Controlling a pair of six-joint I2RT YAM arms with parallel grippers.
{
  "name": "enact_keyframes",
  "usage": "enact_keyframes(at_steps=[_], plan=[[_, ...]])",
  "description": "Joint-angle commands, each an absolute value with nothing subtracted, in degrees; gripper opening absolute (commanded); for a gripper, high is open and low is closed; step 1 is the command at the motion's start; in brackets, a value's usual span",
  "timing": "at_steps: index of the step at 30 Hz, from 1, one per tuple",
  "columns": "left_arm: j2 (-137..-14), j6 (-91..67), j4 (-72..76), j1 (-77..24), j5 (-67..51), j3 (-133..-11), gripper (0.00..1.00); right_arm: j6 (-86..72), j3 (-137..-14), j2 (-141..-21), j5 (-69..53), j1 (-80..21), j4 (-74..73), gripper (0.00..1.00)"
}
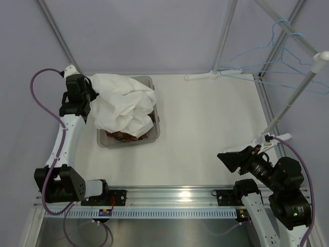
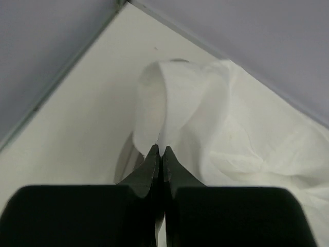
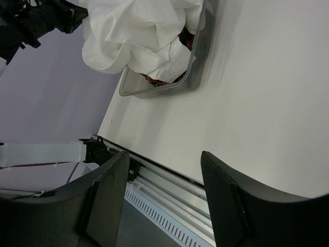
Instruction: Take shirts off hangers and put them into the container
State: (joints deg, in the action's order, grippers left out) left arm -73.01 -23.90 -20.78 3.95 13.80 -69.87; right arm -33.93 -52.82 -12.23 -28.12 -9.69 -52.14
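Your left claw (image 2: 159,153) pinches the crumpled white fabric shirt (image 1: 123,105), which spills rightward over the left rim of the translucent grey plastic tub (image 1: 157,135).

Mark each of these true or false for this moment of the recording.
1. The jaws of the left arm are shut on the white shirt. True.
2. The plaid shirt hangs on a hanger. False: it lies in the container, under the white shirt.
3. The light-blue hangers carry no shirt. True.
4. The jaws of the right arm grip a shirt. False: they stand open and hold nothing.
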Motion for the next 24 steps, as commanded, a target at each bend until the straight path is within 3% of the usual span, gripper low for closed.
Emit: enact_keyframes(at_steps=[1,7,14,24], plan=[[-76.54,-24.17,-14.08,1.68,-5.83,-69.09,0.00,-34.02,-54.23,-11.51,-28.92,-9.49,-51.85,0.67],[-85.24,-26.27,-6.86,-3.77,-15.63,-69.26,0.00,-34.10,-54.23,-11.08,-28.48,-9.58,-52.64,0.67],[-88.24,-35.75,1.56,-4.31,-13.63,-60.31,0.00,-33.49,-54.23,-10.46,-27.69,-9.49,-53.61,0.67],[-96.32,-42.97,0.87,-2.73,-12.21,-55.81,0.00,-34.10,-53.17,-9.49,-27.51,-9.49,-53.17,0.67]])
